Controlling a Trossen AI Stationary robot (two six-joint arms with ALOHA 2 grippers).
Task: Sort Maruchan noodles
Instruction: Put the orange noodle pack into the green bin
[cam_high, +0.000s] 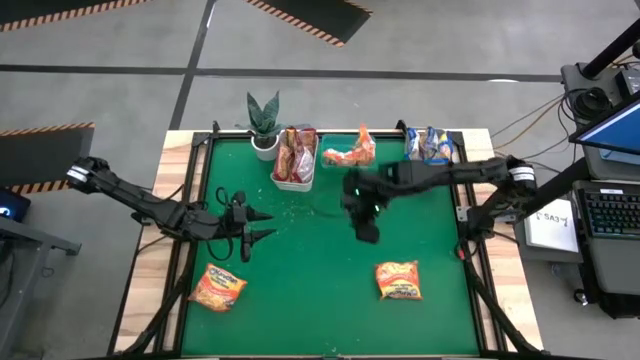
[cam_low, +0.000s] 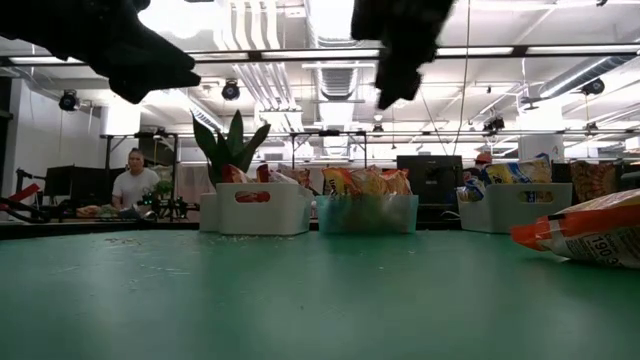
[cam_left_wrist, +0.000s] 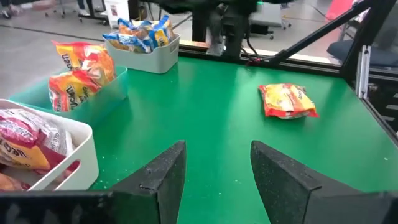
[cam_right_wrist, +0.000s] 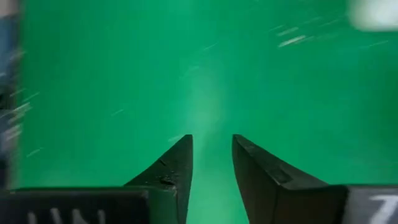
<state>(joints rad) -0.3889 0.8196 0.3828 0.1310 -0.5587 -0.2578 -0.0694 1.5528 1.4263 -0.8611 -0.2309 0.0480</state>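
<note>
High view: right claw (cam_high: 366, 232) empty, fingers slightly apart — orange packet (cam_high: 399, 280) near, untouched; left claw (cam_high: 262, 225) apart.

The right wrist view is smeared with motion blur: mostly green mat (cam_right_wrist: 124, 68) shows past the right gripper (cam_right_wrist: 211, 155), and a pale streak (cam_right_wrist: 373, 12) at one corner is too blurred to identify. In the low view both arms are cut off by the top edge, leaving dark shapes above the white bin (cam_low: 262, 207), and the packet (cam_low: 585, 232) to the right of that bin runs off the picture's side. In the left wrist view the white bin (cam_left_wrist: 74, 158) is cropped, its packets only partly seen. Packet print is too small to read from above.
</note>
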